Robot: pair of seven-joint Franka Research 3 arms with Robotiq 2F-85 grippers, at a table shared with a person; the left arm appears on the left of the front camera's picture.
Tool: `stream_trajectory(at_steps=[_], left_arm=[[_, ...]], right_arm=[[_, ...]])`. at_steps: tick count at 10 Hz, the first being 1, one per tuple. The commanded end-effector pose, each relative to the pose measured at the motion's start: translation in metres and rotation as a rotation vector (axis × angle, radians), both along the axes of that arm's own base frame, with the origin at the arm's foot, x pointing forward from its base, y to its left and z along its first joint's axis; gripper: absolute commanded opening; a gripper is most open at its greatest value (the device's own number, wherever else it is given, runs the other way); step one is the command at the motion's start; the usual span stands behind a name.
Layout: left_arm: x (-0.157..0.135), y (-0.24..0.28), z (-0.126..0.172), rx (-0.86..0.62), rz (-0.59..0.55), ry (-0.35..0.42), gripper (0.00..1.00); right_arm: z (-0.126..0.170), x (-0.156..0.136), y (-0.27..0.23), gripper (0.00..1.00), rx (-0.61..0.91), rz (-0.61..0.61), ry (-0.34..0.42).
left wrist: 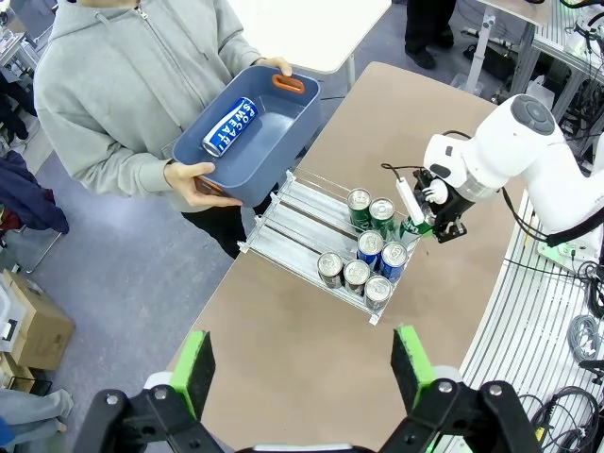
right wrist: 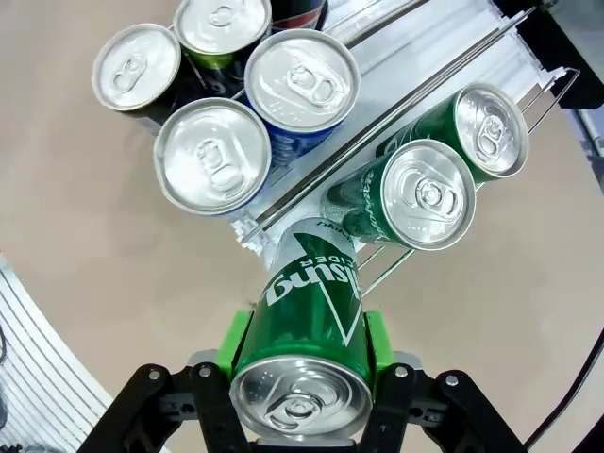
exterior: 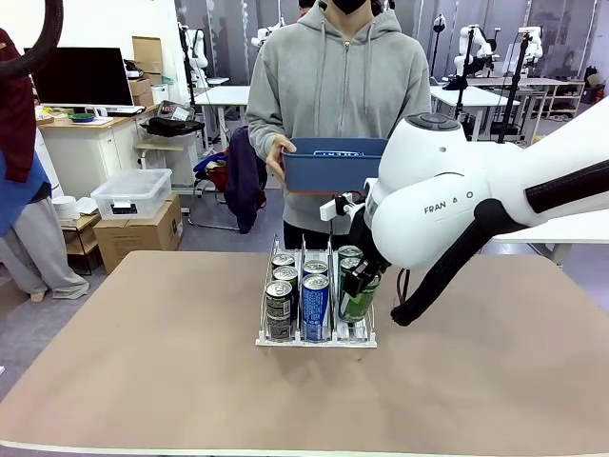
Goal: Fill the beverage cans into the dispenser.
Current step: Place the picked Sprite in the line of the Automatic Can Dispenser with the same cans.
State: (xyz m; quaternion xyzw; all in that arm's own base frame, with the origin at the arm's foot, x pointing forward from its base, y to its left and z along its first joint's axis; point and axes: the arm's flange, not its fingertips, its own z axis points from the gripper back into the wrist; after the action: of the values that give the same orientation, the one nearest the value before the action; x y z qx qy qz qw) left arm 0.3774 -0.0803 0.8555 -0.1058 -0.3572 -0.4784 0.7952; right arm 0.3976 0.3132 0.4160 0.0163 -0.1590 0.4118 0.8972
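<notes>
The dispenser (exterior: 315, 341) stands mid-table with several beverage cans in its three lanes: dark ones on the left (exterior: 278, 303), blue in the middle (exterior: 315, 300), green on the right (exterior: 349, 255). My right gripper (exterior: 360, 282) is shut on a green can (right wrist: 310, 311), held tilted at the front end of the right lane (right wrist: 425, 66), just before two green cans (right wrist: 427, 194). In the left wrist view my left gripper (left wrist: 304, 368) hangs open and empty high above the table, well short of the dispenser (left wrist: 302, 212). There the held green can (left wrist: 412, 229) shows by the rack's front corner.
A person at the far side holds a blue tub (exterior: 333, 164) with both hands. One blue can (left wrist: 229, 125) lies in the tub (left wrist: 274, 142). My right arm's big white body (exterior: 447, 190) stands over the table's right half. Bare tabletop lies in front and to the left.
</notes>
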Motion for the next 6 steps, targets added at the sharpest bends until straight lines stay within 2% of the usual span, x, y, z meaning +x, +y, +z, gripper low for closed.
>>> stream_trajectory(at_steps=[1, 6], left_arm=[[-0.001, 0.002, -0.002, -0.001, 0.002, -0.005, 1.00], [-0.001, 0.002, -0.002, -0.001, 0.002, -0.005, 1.00]], right_arm=[[-0.006, 0.021, 0.008, 0.58, -0.004, -0.041, -0.075], [-0.022, 0.021, 0.012, 0.58, -0.015, -0.013, -0.012]])
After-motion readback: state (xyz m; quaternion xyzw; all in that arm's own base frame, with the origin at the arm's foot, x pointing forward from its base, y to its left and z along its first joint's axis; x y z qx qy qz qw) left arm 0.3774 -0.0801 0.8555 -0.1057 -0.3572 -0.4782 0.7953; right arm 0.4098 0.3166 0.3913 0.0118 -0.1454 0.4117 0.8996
